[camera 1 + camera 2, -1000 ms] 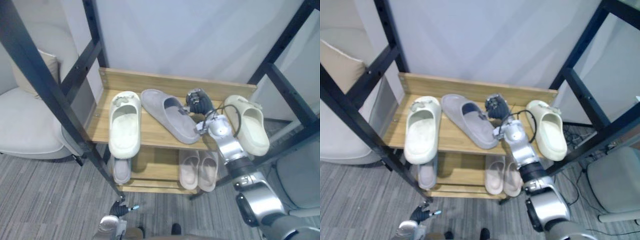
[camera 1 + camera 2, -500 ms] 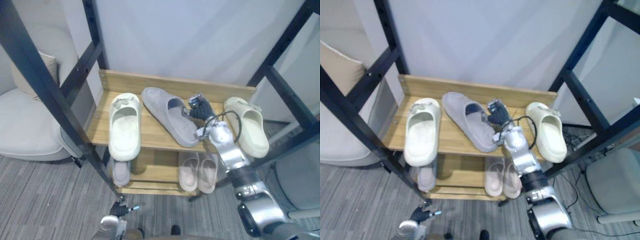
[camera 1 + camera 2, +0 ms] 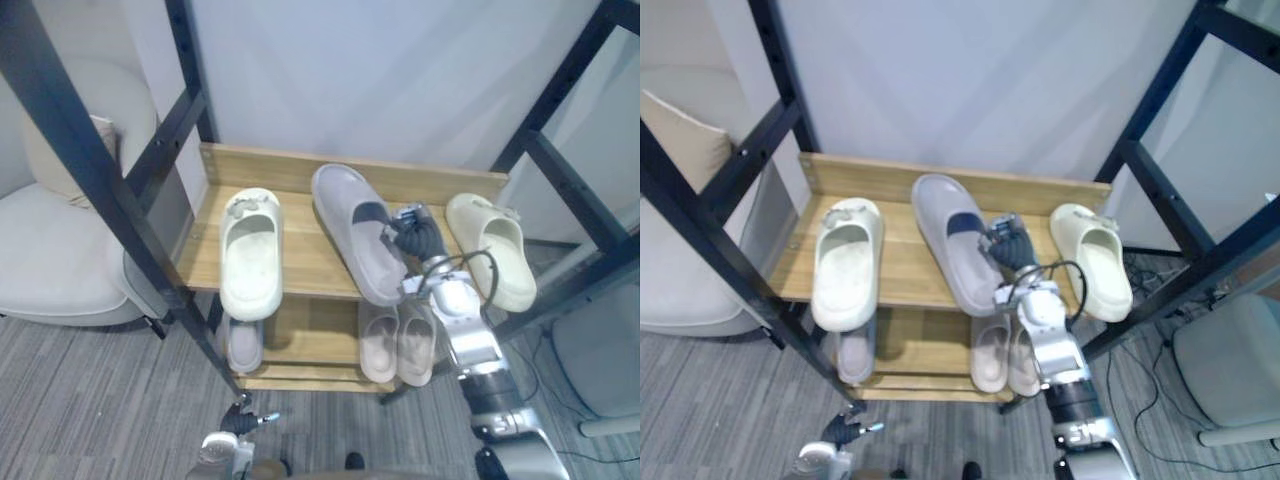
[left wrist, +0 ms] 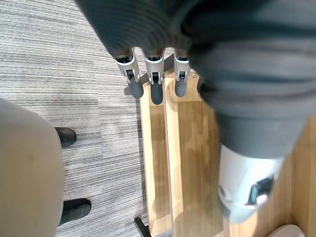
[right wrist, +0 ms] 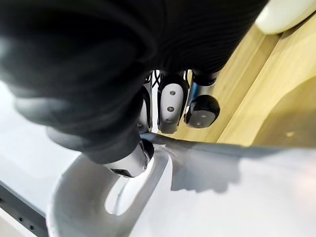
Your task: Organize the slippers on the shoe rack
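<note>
A grey slipper (image 3: 360, 235) lies in the middle of the wooden shoe rack's top shelf (image 3: 300, 165), angled slightly. My right hand (image 3: 418, 235) is at its right side, by the strap. In the right wrist view its fingers (image 5: 170, 103) curl over the strap's edge and the thumb is under it. One cream slipper (image 3: 250, 250) lies to the left of the grey one and another cream slipper (image 3: 492, 248) to the right of my hand. My left hand (image 3: 222, 450) hangs low near the floor, its fingers (image 4: 155, 84) straight and holding nothing.
On the lower shelf lie a beige pair (image 3: 397, 340) and one grey slipper (image 3: 243, 343). Black metal frame bars (image 3: 90, 170) cross in front of the rack at left and right (image 3: 560, 100). A pale armchair (image 3: 50, 240) stands to the left.
The grey slipper has swung from a strong diagonal to nearly straight, its far end moving right. My right hand has moved right with it.
</note>
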You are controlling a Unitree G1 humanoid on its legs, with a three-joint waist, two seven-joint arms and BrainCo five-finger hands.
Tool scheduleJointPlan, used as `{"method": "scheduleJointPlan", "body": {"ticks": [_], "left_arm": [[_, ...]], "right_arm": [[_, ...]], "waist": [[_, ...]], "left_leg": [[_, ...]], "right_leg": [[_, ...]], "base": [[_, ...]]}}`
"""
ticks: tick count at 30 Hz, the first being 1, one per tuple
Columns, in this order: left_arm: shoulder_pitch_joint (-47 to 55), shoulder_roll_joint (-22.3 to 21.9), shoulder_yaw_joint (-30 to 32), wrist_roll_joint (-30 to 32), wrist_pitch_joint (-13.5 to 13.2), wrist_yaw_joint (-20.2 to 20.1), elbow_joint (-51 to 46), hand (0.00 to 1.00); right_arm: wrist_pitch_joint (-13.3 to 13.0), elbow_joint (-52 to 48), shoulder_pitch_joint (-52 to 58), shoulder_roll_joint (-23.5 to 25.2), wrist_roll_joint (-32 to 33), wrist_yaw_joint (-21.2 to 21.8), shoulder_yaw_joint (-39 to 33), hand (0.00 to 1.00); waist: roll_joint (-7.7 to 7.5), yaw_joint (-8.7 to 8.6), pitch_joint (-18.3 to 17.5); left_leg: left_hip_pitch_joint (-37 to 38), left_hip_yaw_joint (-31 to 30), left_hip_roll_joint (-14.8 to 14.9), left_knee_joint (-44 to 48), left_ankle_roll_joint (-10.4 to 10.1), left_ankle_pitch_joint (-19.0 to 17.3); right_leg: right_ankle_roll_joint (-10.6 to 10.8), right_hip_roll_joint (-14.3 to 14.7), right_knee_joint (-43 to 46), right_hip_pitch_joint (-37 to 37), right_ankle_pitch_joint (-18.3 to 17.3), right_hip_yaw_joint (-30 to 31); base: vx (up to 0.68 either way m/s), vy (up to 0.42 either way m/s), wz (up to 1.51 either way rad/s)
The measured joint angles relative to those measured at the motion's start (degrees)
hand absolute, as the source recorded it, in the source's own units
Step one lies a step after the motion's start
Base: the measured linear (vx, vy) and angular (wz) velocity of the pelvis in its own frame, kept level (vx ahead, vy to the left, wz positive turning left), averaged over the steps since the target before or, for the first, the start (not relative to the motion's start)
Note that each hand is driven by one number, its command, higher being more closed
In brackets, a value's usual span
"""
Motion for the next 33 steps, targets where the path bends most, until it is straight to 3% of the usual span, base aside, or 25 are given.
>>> {"method": "scheduleJointPlan", "body": {"ticks": [10, 17, 26, 33], "left_arm": [[1.0, -0.5, 0.1, 0.0, 0.6, 0.0, 0.0, 0.00], [1.1, -0.5, 0.3, 0.1, 0.7, 0.1, 0.0, 0.00], [1.4, -0.4, -0.2, 0.2, -0.1, 0.1, 0.3, 0.00], [1.0, -0.2, -3.1, 0.2, -0.8, 0.0, 2.1, 0.00]], "right_arm": [[-0.8, -8.7, 6.6, 2.9, 0.0, -3.5, -1.8, 1.00], [-5.2, -15.6, 10.9, 5.7, 2.6, -4.1, -1.8, 1.00], [-9.2, -19.9, 15.3, 5.7, 8.8, -0.2, 3.7, 1.00], [-10.4, -20.1, 16.8, 1.4, 12.2, 6.0, 10.7, 1.00]], "waist": [[1.26, -2.05, -0.8], [1.26, -2.47, -0.7], [1.58, -3.49, -1.0], [2.24, -3.70, -1.9]], "left_leg": [[-0.1, -0.1, 0.1, 0.0, 0.0, 0.0], [0.5, -0.1, 0.1, 0.0, 0.0, 0.0], [1.0, 0.2, 0.1, 0.4, 0.0, -0.1], [1.5, -0.8, 0.0, 1.0, 0.0, -0.1]], "right_leg": [[0.0, 0.1, -0.8, 0.0, 0.0, 0.0], [0.0, 0.0, -0.5, 0.8, 0.0, 0.0], [0.0, -0.1, 0.1, 1.0, 0.0, 0.1], [0.0, -0.2, -0.5, 2.3, -0.1, -1.2]], "base": [[0.00, 0.000, 0.00], [0.00, 0.000, 0.00], [0.00, 0.000, 0.00], [-0.01, -0.008, 0.06]]}}
